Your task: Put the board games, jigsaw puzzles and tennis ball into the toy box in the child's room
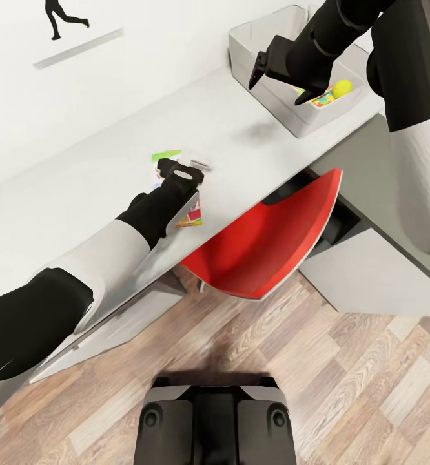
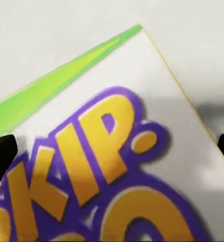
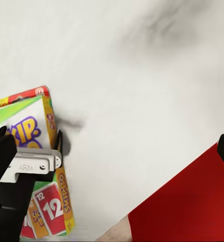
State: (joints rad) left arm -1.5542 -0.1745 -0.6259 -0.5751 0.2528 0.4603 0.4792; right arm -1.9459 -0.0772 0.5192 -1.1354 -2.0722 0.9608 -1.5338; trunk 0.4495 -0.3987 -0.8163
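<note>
left hand [image 1: 176, 169] over board game [image 2: 117, 151]

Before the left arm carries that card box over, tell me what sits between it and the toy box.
Nothing visible rests on the pale table top between the board game under the left claw and the toy box. The right claw hangs open over the toy box's near side, so it could crowd the drop.

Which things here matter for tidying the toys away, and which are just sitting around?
Job in hand:
- board game under the left gripper
- toy box
- tennis ball and jigsaw puzzle, already inside it
- table

Just around:
- red chair
- wall silhouette
</note>
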